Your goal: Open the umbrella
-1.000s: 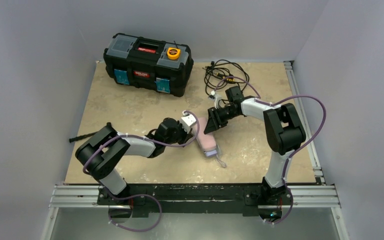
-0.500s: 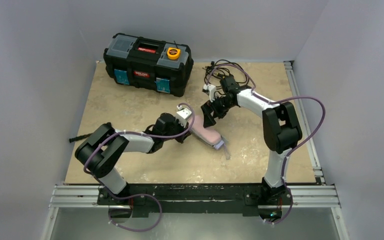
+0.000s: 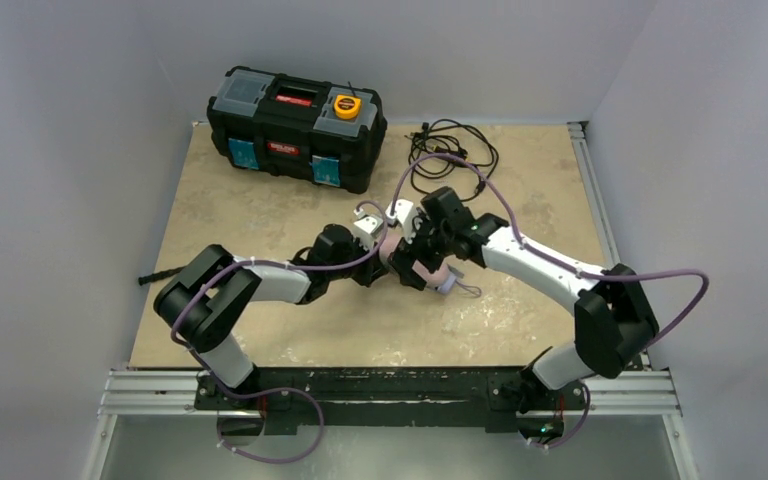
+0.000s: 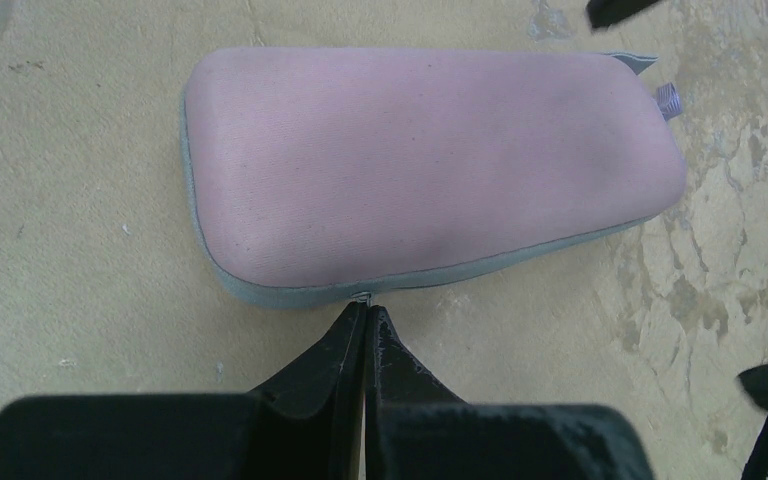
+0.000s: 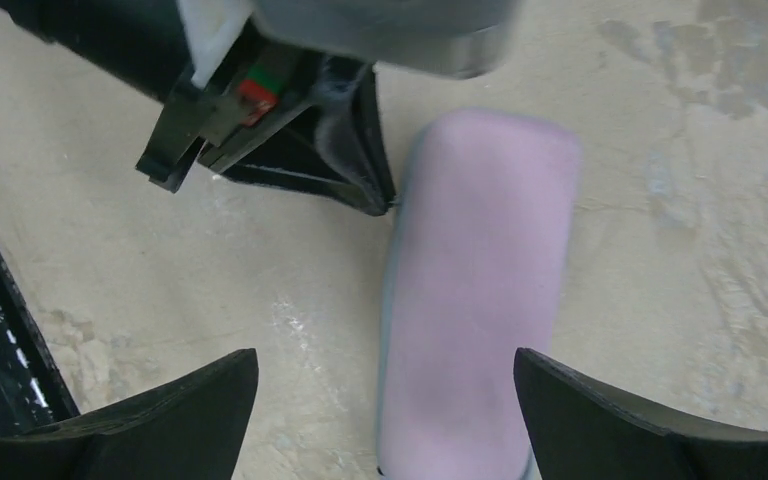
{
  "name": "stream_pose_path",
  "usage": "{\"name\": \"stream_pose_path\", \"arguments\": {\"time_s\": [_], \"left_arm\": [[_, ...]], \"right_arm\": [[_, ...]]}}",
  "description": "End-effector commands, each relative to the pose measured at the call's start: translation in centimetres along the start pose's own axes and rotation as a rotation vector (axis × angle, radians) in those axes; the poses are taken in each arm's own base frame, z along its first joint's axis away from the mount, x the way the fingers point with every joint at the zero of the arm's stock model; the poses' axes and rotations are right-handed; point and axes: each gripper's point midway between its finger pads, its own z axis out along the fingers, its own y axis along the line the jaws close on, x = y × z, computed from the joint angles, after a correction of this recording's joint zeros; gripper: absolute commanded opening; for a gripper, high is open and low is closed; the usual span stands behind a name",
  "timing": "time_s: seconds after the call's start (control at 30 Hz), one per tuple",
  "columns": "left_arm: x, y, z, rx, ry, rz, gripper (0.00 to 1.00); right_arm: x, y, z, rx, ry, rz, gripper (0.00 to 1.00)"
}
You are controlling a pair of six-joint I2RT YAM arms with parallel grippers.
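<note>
- Table (image 3: 260,210): tan, mottled top.
- Toolbox (image 3: 295,125): black, upper left of top view, well apart from work.
- Umbrella (image 4: 430,165): centre of top view, flat on table. Packed pink capsule, no gap seen in grey seam, canopy not out.
- Right gripper (image 5: 385,360): fingers spread wide, hovering above capsule, no contact seen.
- Left gripper (image 4: 365,305): fingers pressed together at grey seam, apparently pinching small tab.
- Progress: early stage. Case unopened; extraction and unfolding all remain.

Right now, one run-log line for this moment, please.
phase: pre-opening | umbrella: packed, flat on table | left gripper: shut, tips at its grey seam | right gripper: open, above it
</note>
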Motion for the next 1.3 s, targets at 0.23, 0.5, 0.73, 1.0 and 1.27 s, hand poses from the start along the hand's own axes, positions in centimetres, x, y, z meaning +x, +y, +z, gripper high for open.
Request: {"name": "stream_pose_path", "arguments": {"time_s": [0.23, 0.5, 0.73, 1.0, 1.27], "left_arm": [[-1.5, -0.7, 0.1, 0.015, -0.027, -0.079, 0.0], [-1.0, 0.3, -0.8, -0.023, -0.024, -0.112, 0.0], [-1.4, 3.1, -1.9, -0.11, -0.018, -0.12, 0.0], [-0.7, 3.2, -3.0, -0.075, 0.011, -0.053, 0.0], [-0.5, 0.1, -2.9, 0.129, 0.033, 0.035, 0.0]], "right_arm": [[4.0, -3.0, 3.6, 0.199, 0.131, -0.121, 0.86], [7.0, -2.6, 3.6, 0.185, 0.177, -0.188, 0.52], [9.2, -2.1, 3.6, 0.15, 0.211, -0.286, 0.41], [10.3, -0.2, 2.2, 0.041, 0.155, -0.529, 0.41], [8.8, 1.3, 1.8, -0.04, 0.017, -0.896, 0.39]]}}
